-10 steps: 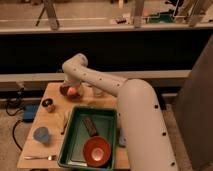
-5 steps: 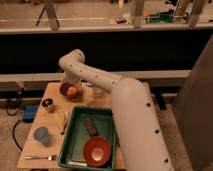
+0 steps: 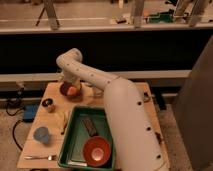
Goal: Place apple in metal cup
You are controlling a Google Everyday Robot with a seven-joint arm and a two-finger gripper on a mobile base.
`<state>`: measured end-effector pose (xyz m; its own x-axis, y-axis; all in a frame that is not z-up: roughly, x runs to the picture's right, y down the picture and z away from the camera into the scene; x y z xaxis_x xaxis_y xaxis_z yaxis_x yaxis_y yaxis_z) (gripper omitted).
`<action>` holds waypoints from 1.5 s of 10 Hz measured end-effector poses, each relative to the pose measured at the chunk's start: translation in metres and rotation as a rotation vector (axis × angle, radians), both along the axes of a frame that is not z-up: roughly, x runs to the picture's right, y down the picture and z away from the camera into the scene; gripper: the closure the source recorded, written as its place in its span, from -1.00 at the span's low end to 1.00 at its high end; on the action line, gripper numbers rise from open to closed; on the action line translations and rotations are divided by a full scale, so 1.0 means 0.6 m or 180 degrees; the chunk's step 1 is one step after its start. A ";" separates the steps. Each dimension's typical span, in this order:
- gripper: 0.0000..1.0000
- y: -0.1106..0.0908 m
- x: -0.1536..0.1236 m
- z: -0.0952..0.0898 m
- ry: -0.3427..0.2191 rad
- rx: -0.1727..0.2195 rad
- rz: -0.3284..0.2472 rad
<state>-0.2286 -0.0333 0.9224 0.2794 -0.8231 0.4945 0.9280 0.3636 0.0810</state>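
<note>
The apple (image 3: 73, 91), small and orange-red, shows at the back left of the wooden table (image 3: 135, 90), ringed by a dark round shape. My gripper (image 3: 70, 86) hangs straight down from the white arm's wrist, right over the apple but a little above it, not touching it. The wrist hides most of the gripper. The metal cup (image 3: 48, 104), small and dark with a shiny rim, stands upright on the table, a short way to the front left of the apple.
A green tray (image 3: 75, 137) at the table's front holds a wide red-orange bowl (image 3: 97, 150) and a dark flat object (image 3: 90, 126). A blue cup (image 3: 41, 135), a fork (image 3: 40, 157) and a pale yellow item (image 3: 64, 120) lie left of the tray.
The arm's upper bend has risen a little and shifted left. The gripper stays over the apple, which remains at about the same spot.
</note>
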 end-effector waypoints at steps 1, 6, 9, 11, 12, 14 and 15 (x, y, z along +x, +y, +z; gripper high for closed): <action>-0.60 0.000 -0.003 0.005 -0.0002 0.0001 -0.0019; -0.60 0.008 -0.015 0.037 0.0025 -0.0023 -0.0141; -0.60 0.012 -0.020 0.056 0.0076 -0.0050 -0.0192; -0.60 0.014 -0.015 0.069 0.0135 -0.0071 -0.0189; -0.60 0.016 -0.010 0.077 0.0163 -0.0088 -0.0169; -0.60 0.019 -0.003 0.088 0.0190 -0.0114 -0.0143; -0.60 0.022 -0.002 0.092 0.0185 -0.0133 -0.0138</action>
